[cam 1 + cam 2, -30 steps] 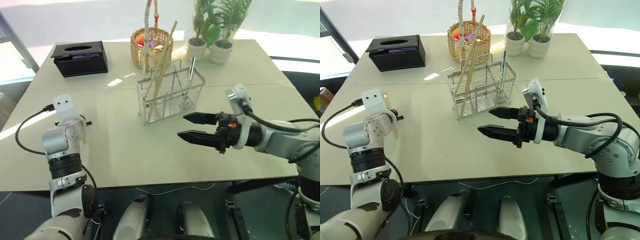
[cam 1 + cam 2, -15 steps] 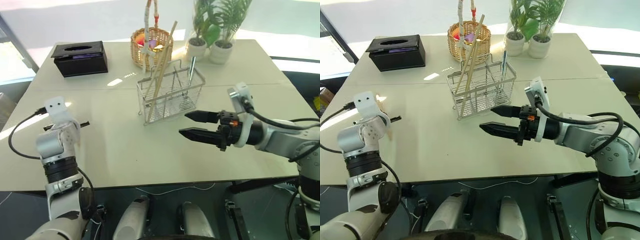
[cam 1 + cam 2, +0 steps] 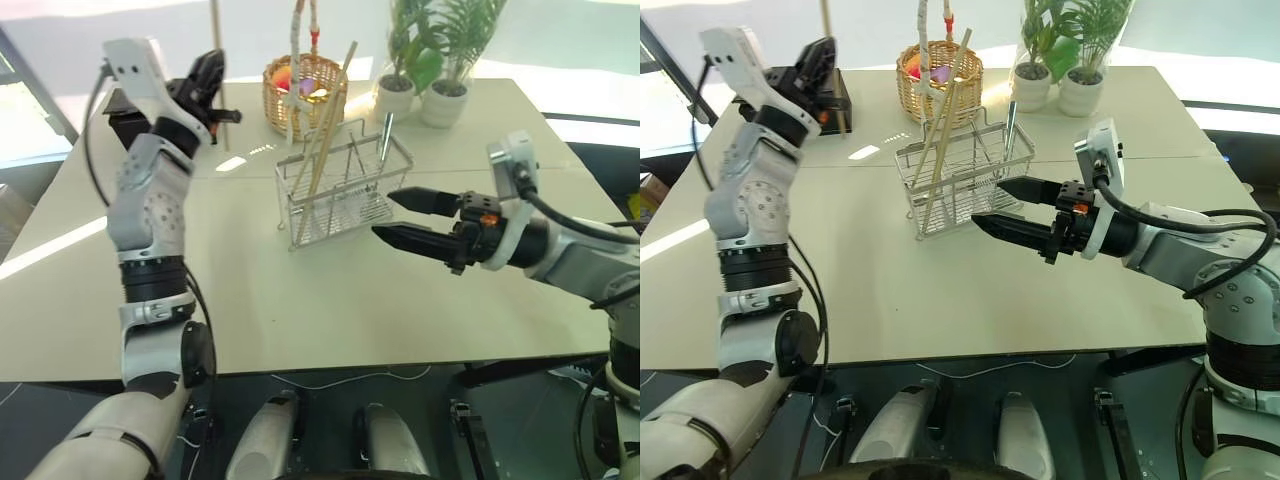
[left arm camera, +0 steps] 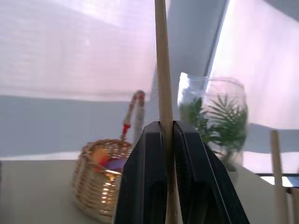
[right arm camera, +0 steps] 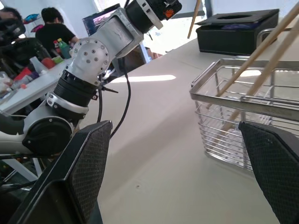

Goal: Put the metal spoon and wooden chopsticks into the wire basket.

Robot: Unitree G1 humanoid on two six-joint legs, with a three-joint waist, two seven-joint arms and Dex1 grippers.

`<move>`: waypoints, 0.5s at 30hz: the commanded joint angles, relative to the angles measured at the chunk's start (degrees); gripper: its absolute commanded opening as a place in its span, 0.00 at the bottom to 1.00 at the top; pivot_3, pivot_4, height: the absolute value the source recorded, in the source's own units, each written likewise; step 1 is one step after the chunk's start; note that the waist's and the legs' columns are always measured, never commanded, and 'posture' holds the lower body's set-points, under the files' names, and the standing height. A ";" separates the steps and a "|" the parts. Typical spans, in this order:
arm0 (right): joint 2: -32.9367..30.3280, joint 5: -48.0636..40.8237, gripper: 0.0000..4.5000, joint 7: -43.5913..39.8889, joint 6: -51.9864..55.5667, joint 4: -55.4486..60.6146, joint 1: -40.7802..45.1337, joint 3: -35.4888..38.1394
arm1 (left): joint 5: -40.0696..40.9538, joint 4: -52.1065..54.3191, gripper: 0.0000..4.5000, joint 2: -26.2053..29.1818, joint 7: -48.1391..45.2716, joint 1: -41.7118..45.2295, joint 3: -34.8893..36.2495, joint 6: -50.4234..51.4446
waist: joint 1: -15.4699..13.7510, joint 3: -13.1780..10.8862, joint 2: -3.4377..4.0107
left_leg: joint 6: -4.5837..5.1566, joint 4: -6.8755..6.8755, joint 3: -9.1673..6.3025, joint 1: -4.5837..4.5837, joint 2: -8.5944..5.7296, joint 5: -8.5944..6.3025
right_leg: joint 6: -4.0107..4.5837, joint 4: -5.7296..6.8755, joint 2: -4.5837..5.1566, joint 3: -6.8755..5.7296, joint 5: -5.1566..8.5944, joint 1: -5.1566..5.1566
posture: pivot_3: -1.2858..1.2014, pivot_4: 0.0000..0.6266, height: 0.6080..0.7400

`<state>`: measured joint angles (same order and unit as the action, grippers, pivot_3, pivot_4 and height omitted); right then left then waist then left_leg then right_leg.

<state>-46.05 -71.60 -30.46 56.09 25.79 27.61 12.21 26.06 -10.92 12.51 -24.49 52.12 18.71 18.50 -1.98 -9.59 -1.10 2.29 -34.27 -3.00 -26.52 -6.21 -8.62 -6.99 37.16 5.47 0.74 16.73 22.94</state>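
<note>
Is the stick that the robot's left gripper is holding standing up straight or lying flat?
Standing up straight. The chopstick runs vertically through the shut left gripper, held high above the table.

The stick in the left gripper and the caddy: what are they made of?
The chopstick looks like bare pale wood, matte tan and straight. The wire basket looks like metal, thin silver-grey rods in a see-through grid, probably plated or polished.

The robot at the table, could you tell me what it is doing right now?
The left gripper is shut on a wooden chopstick, holding it upright above the table. Two chopsticks and the metal spoon already stand in the wire basket. The right gripper waits open beside the basket, holding nothing.
</note>
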 commanded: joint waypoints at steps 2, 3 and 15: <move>0.74 1.31 1.00 1.92 -2.78 1.74 -0.18 2.73 | 5.55 0.90 0.02 -2.19 -7.13 1.41 -1.61 -2.58 | 0.25 0.00 0.00 | 0.03 0.01 0.00 0.00 0.02 0.02 | 0.00 0.02 -0.01 0.00 0.00 0.02 | 0.52 0.24 1.00; 0.96 1.41 1.00 2.60 -3.20 1.85 -0.29 3.14 | 6.04 0.95 0.02 -2.91 -7.97 1.05 -2.33 -2.54 | 0.22 0.00 0.00 | 0.04 0.00 0.00 0.00 0.02 0.02 | 0.00 0.02 -0.01 0.00 0.00 0.02 | 0.52 0.24 1.00; 2.08 0.83 1.00 5.94 -4.73 4.58 -3.30 4.51 | 9.70 3.00 0.02 -7.43 -10.51 -1.63 -6.78 -0.97 | -0.21 0.00 0.00 | 0.06 -0.12 -0.02 0.03 0.00 0.03 | 0.00 0.02 -0.01 0.00 0.00 -0.10 | 0.52 0.24 1.00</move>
<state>-44.08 -70.06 -24.86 52.84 28.31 24.45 14.80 35.08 -10.53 5.42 -34.26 50.69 13.24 17.42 -2.19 -9.60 -1.10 2.36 -34.38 -3.02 -26.50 -6.20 -8.59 -6.99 37.19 5.46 0.74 16.74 22.84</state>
